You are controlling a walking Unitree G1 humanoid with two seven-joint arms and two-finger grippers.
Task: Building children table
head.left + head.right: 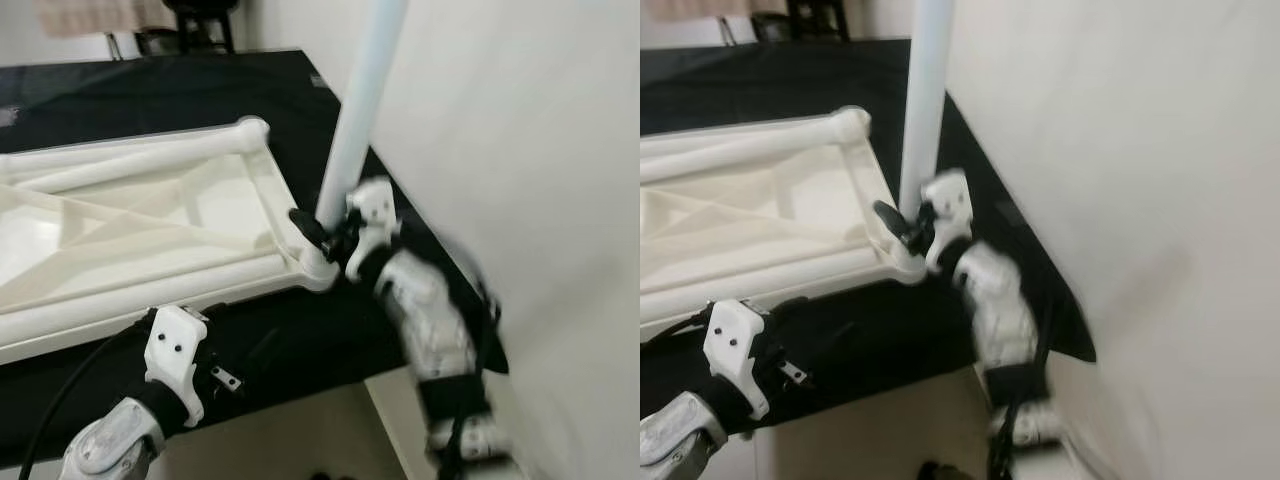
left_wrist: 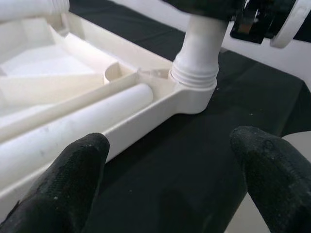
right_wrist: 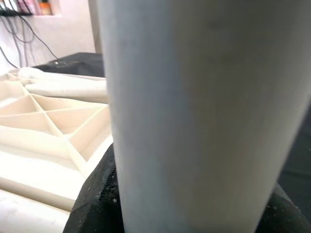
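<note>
A black-covered bench (image 1: 150, 90) runs beside a plain white wall (image 1: 540, 150); on it lies the upturned white plastic table top (image 1: 150, 230), ribbed side up, with one leg (image 1: 352, 130) standing upright in its near corner socket (image 2: 192, 90). The parts look light, stiff and smooth, so the leg is likely to slip if turned under a weak grip; low on the leg, just above the socket, seems the sensible place to hold, and the top looks best steadied by its thick rim. The right pincer (image 1: 318, 232) is pressed around the foot of the leg, its black fingers (image 3: 97, 194) hugging the tube just above the threaded collar; the loose legs lie in the top, one along its near side and one along its far side. The left pincer (image 2: 170, 174) hangs spread wide, holding nothing, above the black cloth just short of the socket corner.
</note>
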